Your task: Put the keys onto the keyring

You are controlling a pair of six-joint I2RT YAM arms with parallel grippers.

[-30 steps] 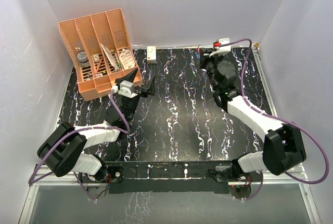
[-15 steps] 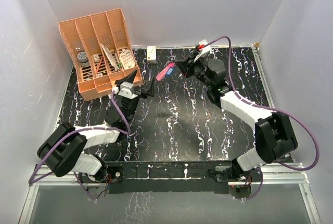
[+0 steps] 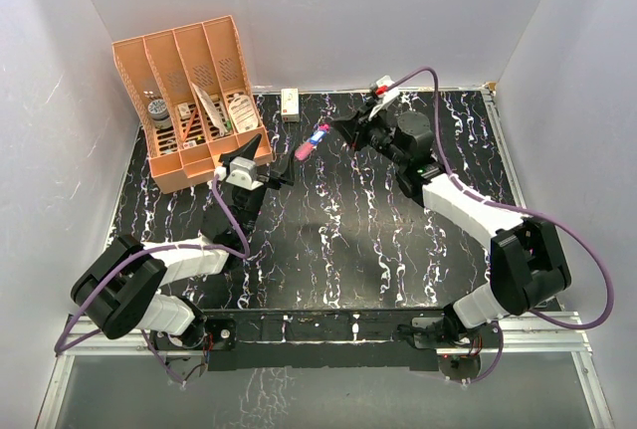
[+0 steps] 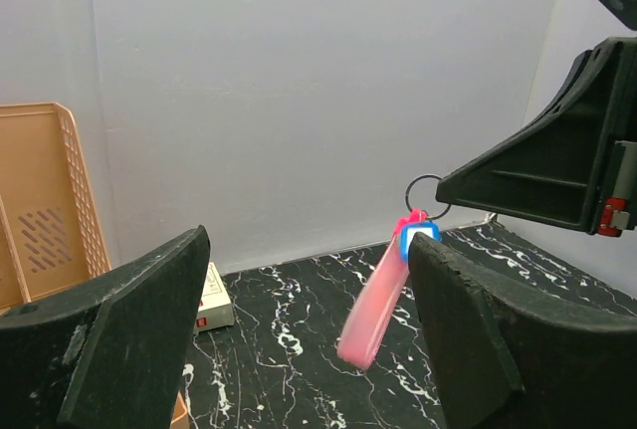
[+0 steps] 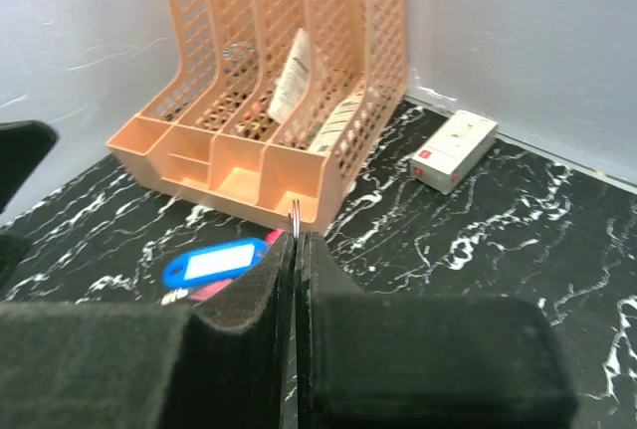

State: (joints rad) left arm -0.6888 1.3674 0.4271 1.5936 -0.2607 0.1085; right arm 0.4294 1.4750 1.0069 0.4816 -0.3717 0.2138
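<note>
The pink keyring hangs in the air over the far middle of the table, tilted down to the left. It dangles from a thin metal split ring. A blue key tag sits at its top end, and the tag's white label panel shows no writing I can make out. The right gripper has its 2 fingers pressed together, pinching that ring at the very tips. The left gripper is just to the near left with its 2 fingers spread wide, holding nothing, and the strap sits in the gap ahead of them. A small white box with a red mark lies at the far edge by the back wall, its print too small to read. The orange 4-slot organizer fills the far left corner. Black marbled tabletop lies open to the near side and to the right.
</note>
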